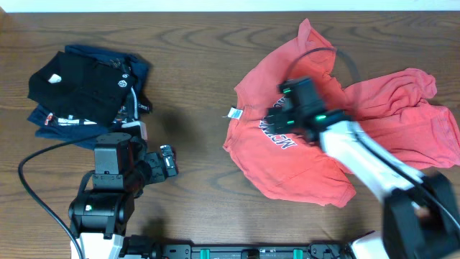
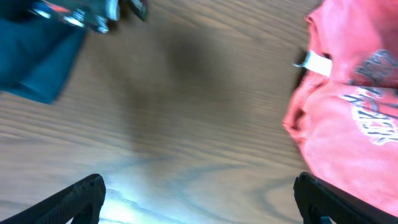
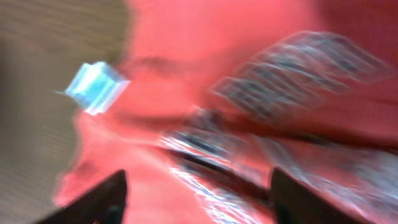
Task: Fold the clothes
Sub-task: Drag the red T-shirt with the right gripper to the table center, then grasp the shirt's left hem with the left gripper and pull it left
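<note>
Right pincer (image 3: 199, 202) hovered spread close over the coral T-shirt (image 1: 287, 173), at its chest print (image 3: 292, 81) beside the neck label (image 3: 93, 87). Rumpled on the right of the desk (image 1: 194, 72), the shirt probably wanted a shallow collar-edge pinch and a flattening pull. Farther off, the left pincer (image 2: 199, 202) stood spread over bare wood.

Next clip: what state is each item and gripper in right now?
T-shirt: unfolded, crumpled, print facing up.
Black garment: folded, on the navy one.
Navy garment: folded, underneath.
Left gripper: open, empty, over bare table.
Right gripper: open, above the T-shirt.
</note>
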Controlling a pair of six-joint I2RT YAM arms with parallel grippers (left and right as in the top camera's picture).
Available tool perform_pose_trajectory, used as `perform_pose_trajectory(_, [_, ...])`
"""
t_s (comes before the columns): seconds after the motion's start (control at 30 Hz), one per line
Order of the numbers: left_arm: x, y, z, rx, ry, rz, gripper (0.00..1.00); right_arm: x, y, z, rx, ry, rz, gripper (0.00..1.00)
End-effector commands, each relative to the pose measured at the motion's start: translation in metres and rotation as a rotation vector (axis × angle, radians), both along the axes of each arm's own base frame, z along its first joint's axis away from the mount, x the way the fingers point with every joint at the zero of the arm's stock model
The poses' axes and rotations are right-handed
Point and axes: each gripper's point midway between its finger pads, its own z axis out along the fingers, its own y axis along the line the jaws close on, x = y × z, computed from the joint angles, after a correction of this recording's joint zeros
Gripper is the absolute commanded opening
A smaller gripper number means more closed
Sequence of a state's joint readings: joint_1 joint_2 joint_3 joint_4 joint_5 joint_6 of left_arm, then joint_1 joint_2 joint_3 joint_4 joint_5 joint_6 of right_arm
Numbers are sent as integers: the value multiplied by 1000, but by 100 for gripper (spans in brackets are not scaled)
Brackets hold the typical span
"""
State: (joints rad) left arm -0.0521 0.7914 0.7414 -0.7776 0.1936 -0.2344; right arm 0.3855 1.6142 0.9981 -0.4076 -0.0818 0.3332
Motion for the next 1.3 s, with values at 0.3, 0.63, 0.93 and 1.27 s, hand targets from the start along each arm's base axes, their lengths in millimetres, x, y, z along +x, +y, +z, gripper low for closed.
perform_pose_trajectory(0.3, [-26,-73,-54,-339,353,-88,98,-24,-185,68,-126,-10,-485,78])
perform_pose_trajectory(0.63, [-35,-164,-108,-345,540,-240,99,-41,-205,60,-137,63,-545,79])
perform_pose_trajectory(0.93, [-38,-214,-151,-348,580,-285,89,-49,-205,55,-144,104,-543,79])
perform_pose_trajectory(1.27, [24,-205,-163,-288,352,-177,6,-54,-204,53,-147,123,-541,79])
